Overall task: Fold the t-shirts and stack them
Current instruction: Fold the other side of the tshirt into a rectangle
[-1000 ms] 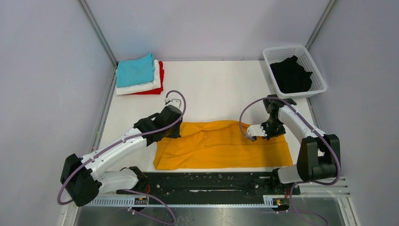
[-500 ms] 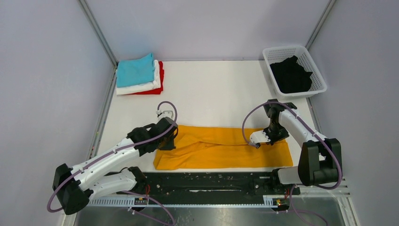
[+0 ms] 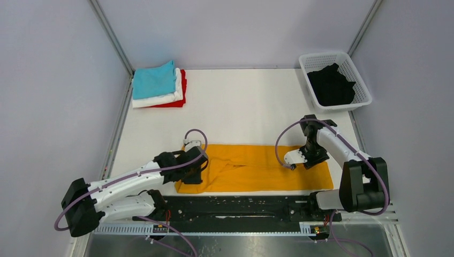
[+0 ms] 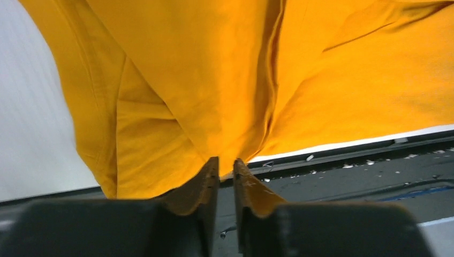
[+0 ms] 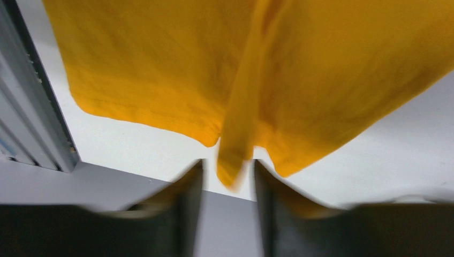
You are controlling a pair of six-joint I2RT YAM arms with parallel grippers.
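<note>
Two grippers hang low over the near strip of the white table [image 3: 241, 107], just past the black rail [image 3: 241, 206] along its front edge. Between them lies the mustard-orange t-shirt [image 3: 257, 168], spread crosswise as a long flat band, its near hem running beside the rail.

The left gripper [image 4: 225, 163] is down at the shirt's left end. Its jaws are only a narrow slit apart. Creases in the cloth run right up to the fingertips, but I can see nothing caught in the slit itself.

The right gripper [image 5: 228, 163] stands over the shirt towards its right end, jaws plainly wider. A blurred fold of the orange cloth dangles in the gap, with daylight on either side of it, so neither finger presses it.

Farther back, in the far left corner, sits a folded stack: the teal t-shirt [image 3: 154, 80] on top, the white t-shirt [image 3: 158, 99] under it, the red t-shirt [image 3: 182, 88] at the bottom. In the far right corner the white lattice basket [image 3: 334, 55] holds the crumpled black t-shirt [image 3: 332, 85].
</note>
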